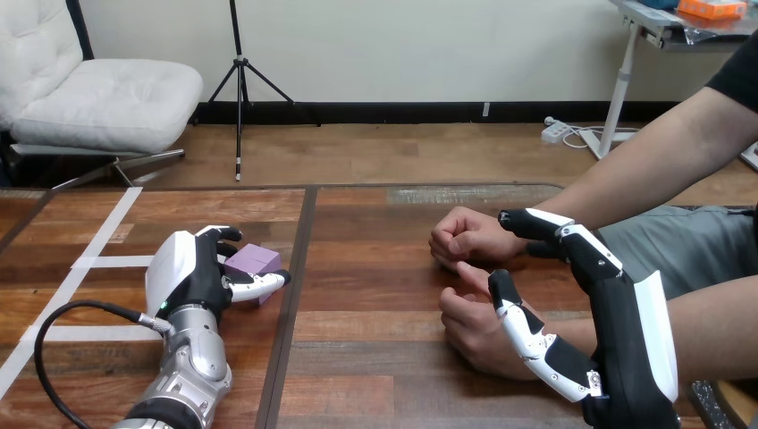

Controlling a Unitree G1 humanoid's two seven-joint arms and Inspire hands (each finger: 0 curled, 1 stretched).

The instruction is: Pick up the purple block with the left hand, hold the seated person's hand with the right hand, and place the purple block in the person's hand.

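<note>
Left hand (192,268) clasped the purple block (253,260) — firm, level pinch advised before lifting; right hand (626,331) stood wide beside the person's hand (474,326).

Purple block (253,260) is seen at the left of the table (375,357), resting on the wood and enclosed by the left hand (183,273), whose fingers and thumb are curled round it from the far and near sides. White tape lines (107,228) are laid further left. The right hand (626,340) is raised at the right, fingers and thumb spread. The person's far hand (463,237) is clenched on the table. The person's near hand (474,326) is overlapped by the right thumb; contact cannot be told.
</note>
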